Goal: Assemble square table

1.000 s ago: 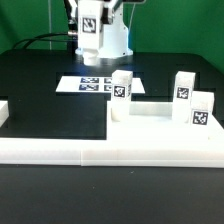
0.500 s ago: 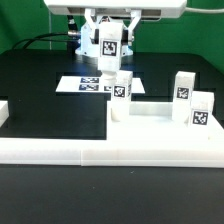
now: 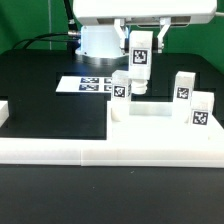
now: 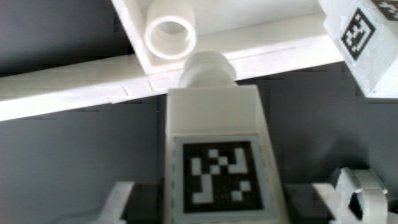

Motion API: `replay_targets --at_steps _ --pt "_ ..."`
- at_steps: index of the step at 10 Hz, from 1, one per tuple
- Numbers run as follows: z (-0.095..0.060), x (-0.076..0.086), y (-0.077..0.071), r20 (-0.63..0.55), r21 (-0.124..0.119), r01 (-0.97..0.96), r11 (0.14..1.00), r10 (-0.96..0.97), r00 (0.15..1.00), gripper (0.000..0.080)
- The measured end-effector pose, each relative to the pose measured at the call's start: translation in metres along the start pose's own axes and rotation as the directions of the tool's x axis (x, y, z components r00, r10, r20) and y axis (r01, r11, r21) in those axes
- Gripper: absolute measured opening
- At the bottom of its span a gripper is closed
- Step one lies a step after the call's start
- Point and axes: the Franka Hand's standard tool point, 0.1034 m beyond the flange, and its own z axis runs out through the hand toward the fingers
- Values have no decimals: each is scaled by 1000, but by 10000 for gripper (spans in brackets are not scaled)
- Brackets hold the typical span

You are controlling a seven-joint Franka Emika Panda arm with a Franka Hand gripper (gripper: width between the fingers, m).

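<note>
- The gripper [image 3: 141,88] is clamped on a tagged white leg [image 3: 141,62], held upright in the air over the tabletop [image 3: 150,113]; in the wrist view the leg's tag [image 4: 219,177] faces the camera between the two fingers [image 4: 361,194]
- The held leg's lower end hangs above the tabletop, just beside the standing leg [image 3: 121,90] at the tabletop's far corner
- Two more legs [image 3: 184,86] [image 3: 201,110] stand upright at the tabletop's other end, side by side and well apart from the held one
- The tabletop lies flat against the long white border rail [image 3: 100,148], which runs along its near edge
- In the wrist view a round corner hole [image 4: 171,34] of the tabletop shows beyond the held leg's tip
- The marker board [image 3: 95,84] lies flat on the black table [image 3: 40,85], just behind the tabletop's far corner
</note>
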Motion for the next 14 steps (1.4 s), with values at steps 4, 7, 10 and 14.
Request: replay_targets --at_steps 4,7,10,14 --pt "12 -3 18 -11 -16 35 999 -35 999 290" --pt "36 -14 17 -1 -4 34 999 -34 999 290" --pt "51 -18 17 11 -8 36 999 -36 999 290" --pt "60 -10 15 -9 -11 38 999 -38 999 290"
